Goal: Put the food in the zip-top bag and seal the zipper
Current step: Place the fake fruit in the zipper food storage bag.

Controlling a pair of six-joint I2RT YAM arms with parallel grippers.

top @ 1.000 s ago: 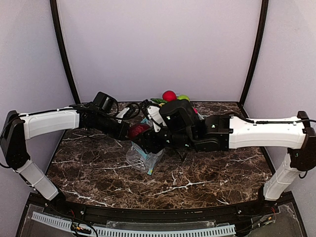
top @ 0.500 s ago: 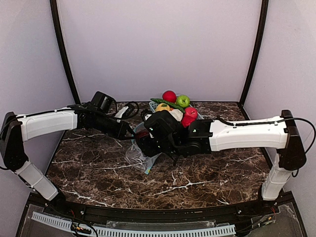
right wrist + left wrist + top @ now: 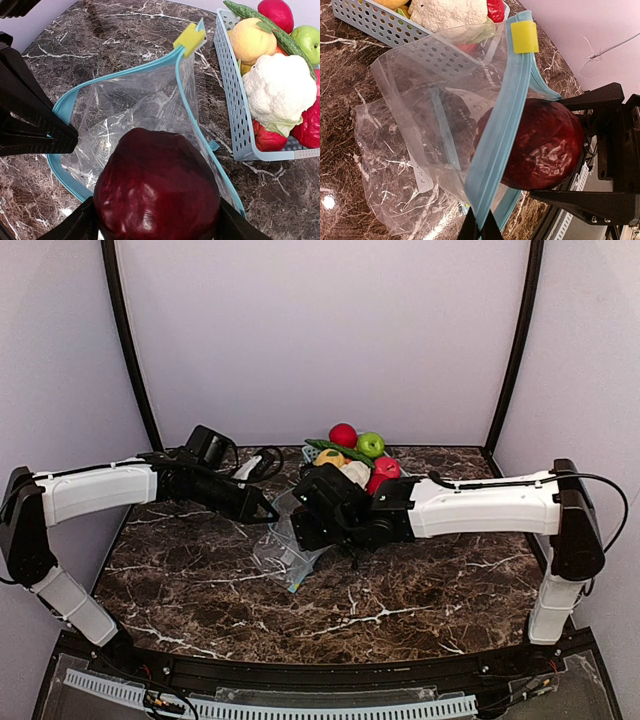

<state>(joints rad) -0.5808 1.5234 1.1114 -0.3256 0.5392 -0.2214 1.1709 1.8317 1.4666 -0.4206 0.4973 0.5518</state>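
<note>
Food (image 3: 157, 175), a dark-red cabbage clamped in right gripper (image 3: 156, 227), lowered over the last second to the mouth of zip-top bag (image 3: 135, 105); blue rim (image 3: 496, 145) pinched tight by left gripper (image 3: 480, 231). Next, likely, insertion and release

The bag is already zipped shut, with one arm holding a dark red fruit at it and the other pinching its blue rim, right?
No: the bag is open, not zipped shut; the right wrist view shows its mouth spread wide. The rest holds: the right jaws hold the dark red fruit at it, and the left jaws pinch its blue rim.
</note>
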